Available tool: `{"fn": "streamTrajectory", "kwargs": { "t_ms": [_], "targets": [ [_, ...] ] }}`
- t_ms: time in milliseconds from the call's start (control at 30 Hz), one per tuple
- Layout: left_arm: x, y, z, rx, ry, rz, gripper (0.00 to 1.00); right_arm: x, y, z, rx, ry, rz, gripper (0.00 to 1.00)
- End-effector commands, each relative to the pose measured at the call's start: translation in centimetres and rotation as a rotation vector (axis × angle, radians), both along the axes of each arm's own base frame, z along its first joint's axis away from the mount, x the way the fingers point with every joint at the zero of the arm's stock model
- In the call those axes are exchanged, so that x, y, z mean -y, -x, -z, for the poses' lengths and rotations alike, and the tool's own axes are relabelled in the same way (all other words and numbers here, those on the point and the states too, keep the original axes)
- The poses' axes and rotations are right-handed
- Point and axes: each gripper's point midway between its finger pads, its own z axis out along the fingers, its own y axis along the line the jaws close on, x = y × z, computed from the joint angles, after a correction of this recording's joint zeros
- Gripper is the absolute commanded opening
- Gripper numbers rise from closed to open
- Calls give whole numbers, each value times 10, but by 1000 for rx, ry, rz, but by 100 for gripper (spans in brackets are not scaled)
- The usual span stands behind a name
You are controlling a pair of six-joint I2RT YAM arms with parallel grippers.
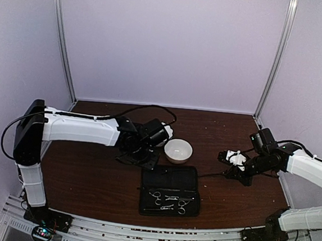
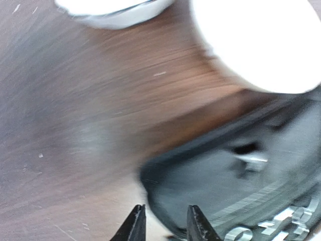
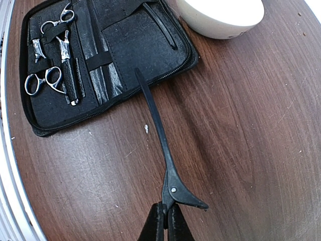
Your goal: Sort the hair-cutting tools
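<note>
Nearest your right wrist camera, the right jaws are clenched on the hinge end of a black hair clip (image 3: pixel 153 120), with their fingertips (image 3: pixel 159 226) pressed together around it. The clip's long thin blade points away from you toward the open black zip case (image 3: pixel 135 45). In that view its tip overlaps the case's zip edge, but you cannot tell how high it hangs over the brown wooden surface (image 1: pixel 88 176).

From above, those jaws sit toward the right edge of the surface, clear of the case. The case lies opened flat at the middle of the near edge. Strapped into one half are silver scissors (image 3: pixel 44 79), and second scissors (image 3: pixel 60 19) lie beside them with their finger rings showing. A thin black strip (image 3: pixel 161 27) lies on the other half, and you cannot tell whether it is another clip.

A white bowl (image 1: pixel 178 150) stands at the middle of the surface, just beyond the case's far edge. A second white bowl (image 1: pixel 167 133) peeks out behind your left arm, close to the first.

Your left wrist view is blurred. The left jaws stand parted, and nothing shows between their fingertips (image 2: pixel 134 226). They hover over bare wood at a rounded corner of the case, with both bowls ahead of them.
</note>
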Motion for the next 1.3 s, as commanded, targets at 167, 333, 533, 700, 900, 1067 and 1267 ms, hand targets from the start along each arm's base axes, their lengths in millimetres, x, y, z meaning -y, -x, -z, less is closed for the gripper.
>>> {"fn": "streamTrajectory", "kwargs": {
  "t_ms": [167,333,533,700,900,1067,1267],
  "targets": [
    [73,34,-2,-81,117,75,25,1,-4,-5,25,-10,17,1],
    [80,35,8,-85,106,74,27,-1,-4,-7,27,-20,14,1],
    [90,40,27,-115,104,70,31,-1,-3,-7,32,-23,10,1],
    [99,42,31,-120,117,70,35,-2,-1,-8,32,-31,1,1],
    [101,43,46,-138,102,46,35,-2,0,-8,33,-32,-2,1],
    [96,47,66,-158,35,4,27,-2,1,-7,36,-32,-5,1],
    [98,55,83,-185,-50,13,15,-2,1,-8,37,-36,-9,1]
  ]
}}
